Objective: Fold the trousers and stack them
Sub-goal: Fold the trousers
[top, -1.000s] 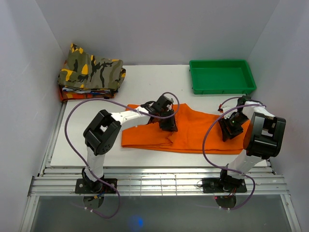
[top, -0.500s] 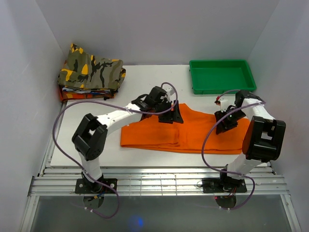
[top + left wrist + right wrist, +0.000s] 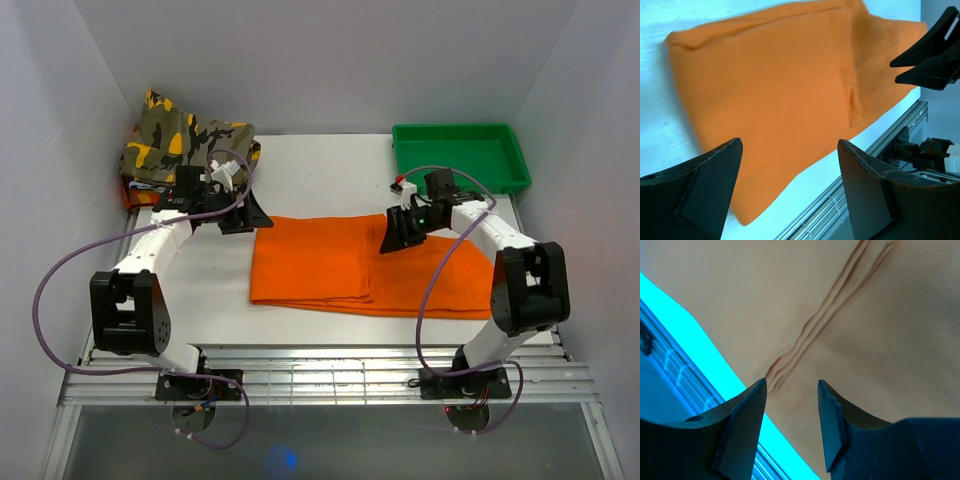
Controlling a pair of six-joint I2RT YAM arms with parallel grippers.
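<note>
Mid-fold, by the look of it. Finds the trousers (image 3: 330, 265) lying flat as a long orange rectangle across the centre of the table (image 3: 210, 290), seemingly doubled over on the half toward 9 o'clock, with a layer edge crossing from 12 to 6 near the middle. Not yet stacked on the camouflage garment (image 3: 190, 148) up at 10 o'clock, and well apart from the green tray (image 3: 460, 160) at 1 o'clock.

Shows the left gripper (image 3: 248, 218) released, with jaws spread wide and nothing between them, hanging just off the cloth's 10 o'clock corner. Looks down through that gap at bare orange fabric and the white table beside it. Shows the right gripper (image 3: 393, 238) above the cloth's far edge at about 1 o'clock, with jaws parted partway and empty, over a run of pinched creases. Cannot tell whether its fingertips brush the fabric.

Next, probably needs one more fold to shorten the rectangle. Calls for pinching the 3 o'clock end, carrying it over toward 9 o'clock and laying it square, then lifting the bundle to the pile at 10 o'clock. Calls too for a deep bite on such soft cloth, to avoid raising the top layer alone.
</note>
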